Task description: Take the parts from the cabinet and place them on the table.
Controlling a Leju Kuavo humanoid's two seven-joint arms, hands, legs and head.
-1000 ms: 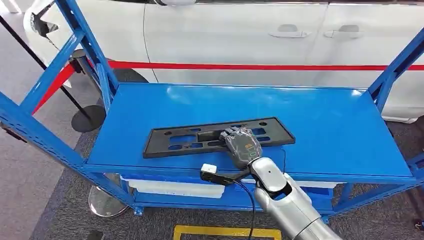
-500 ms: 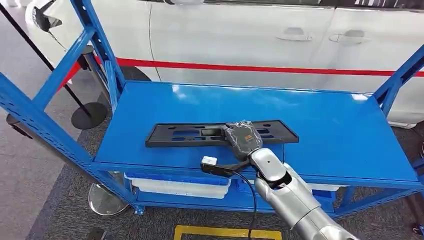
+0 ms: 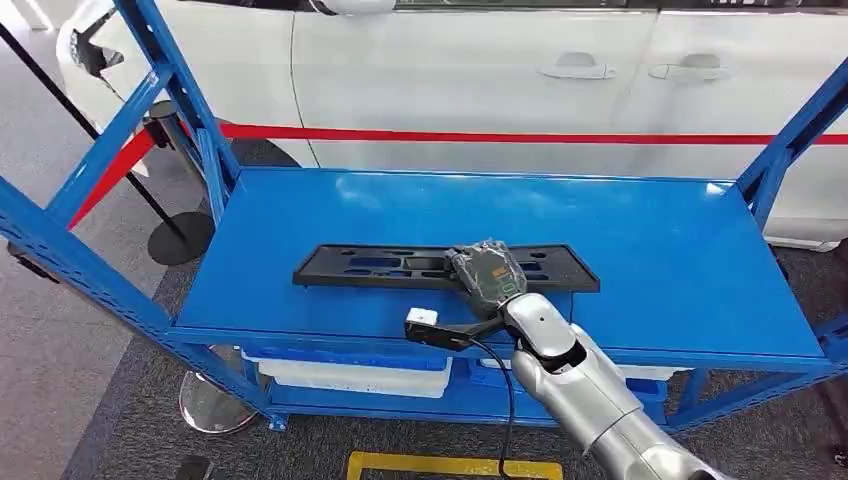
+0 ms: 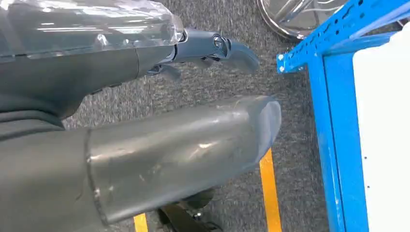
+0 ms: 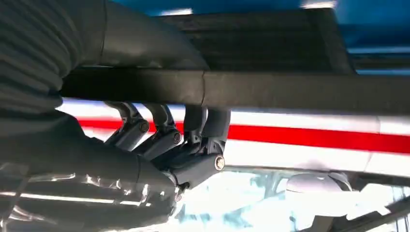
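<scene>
Right wrist view gives the closest look at the grip: the dark fingers of the right hand curl around the long edge of a black plastic part, with the grey thumb pressed on the opposite face, so the hand holds the part firmly. Behind it that view catches a blurred red stripe across a white car body, and a patch of blue shelf surface beyond the part. Head view shows what the close picture cannot: the part is a long, flat, slotted frame lying lengthwise over the blue shelf of a metal rack, nearer the front edge, and the right hand clasps it right of its middle; whether the frame rests on the shelf or is lifted just clear of it cannot be told. The silver arm rises from below to that hand, with a small white-topped camera block jutting from the wrist over the shelf's front lip. A white bin sits on the lower level of the rack, and a black stanchion base stands on the floor to the left. Left wrist view looks down at grey carpet with a yellow floor line beside a blue rack post; the left hand hangs there, thumb and fingers apart, holding nothing.
</scene>
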